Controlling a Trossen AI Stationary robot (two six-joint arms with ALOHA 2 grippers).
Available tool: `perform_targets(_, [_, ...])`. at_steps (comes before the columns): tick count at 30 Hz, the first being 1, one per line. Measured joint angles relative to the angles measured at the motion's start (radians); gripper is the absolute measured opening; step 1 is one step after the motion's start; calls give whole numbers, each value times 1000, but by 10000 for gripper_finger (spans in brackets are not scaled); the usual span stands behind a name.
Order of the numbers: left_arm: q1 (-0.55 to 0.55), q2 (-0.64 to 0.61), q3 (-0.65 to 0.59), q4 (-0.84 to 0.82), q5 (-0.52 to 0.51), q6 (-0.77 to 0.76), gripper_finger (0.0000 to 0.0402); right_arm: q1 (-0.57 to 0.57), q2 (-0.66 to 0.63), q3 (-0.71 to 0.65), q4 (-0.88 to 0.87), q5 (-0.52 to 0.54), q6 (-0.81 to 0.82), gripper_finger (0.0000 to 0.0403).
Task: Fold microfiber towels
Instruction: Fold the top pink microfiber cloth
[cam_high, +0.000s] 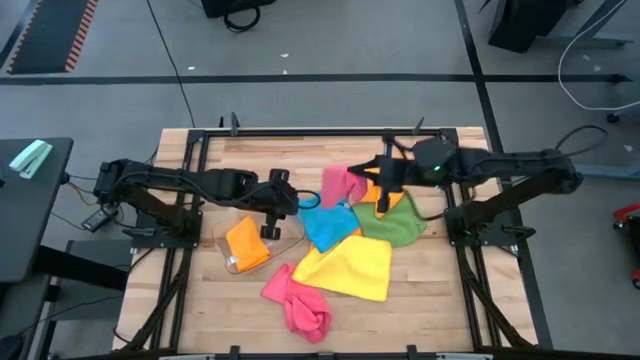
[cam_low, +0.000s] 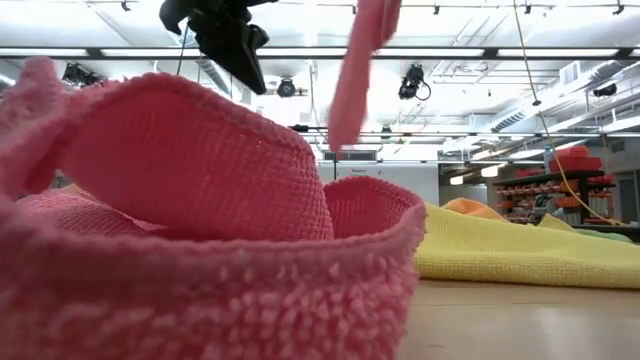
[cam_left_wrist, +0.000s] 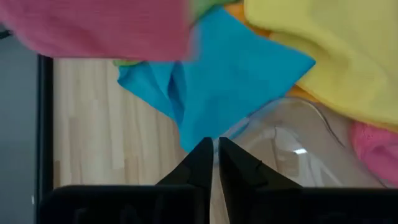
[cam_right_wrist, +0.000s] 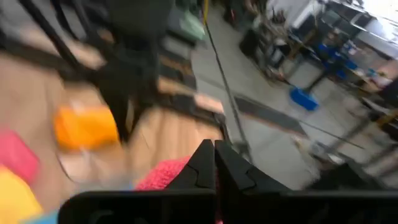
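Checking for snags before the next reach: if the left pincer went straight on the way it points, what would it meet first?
Probably the blue towel, whose corner lies just ahead of the left pincer; depth is unclear, so its height over the cloth is uncertain.

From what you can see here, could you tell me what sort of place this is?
Probably a robotics lab or workshop: a wooden table in a metal frame, shelving along the far wall, and cables across a grey floor.
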Motion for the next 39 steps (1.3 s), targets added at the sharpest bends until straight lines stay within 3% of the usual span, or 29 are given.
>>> perform_targets(7, [-1,3,0,25,1,6,43,0,30,-3,-93,-65,273,4])
perform_targets(14, [-2,3,0,7,10,-12,52,70,152,-219,-132,-190,513,9])
perform_targets(20, [-2,3,0,8,11,-11,44,142,177,-272,-279,-332,722,10])
perform_targets(30, [-3,4,0,33,12,15,46,190,185,-358,-366,-368,864,13])
perform_targets(34, [-3,4,-2,35,18,16,48,193,212,-409,-367,-392,923,37])
perform_targets(39, [-3,4,-2,55,32,22,43,187,226,-405,-443,-422,963,98])
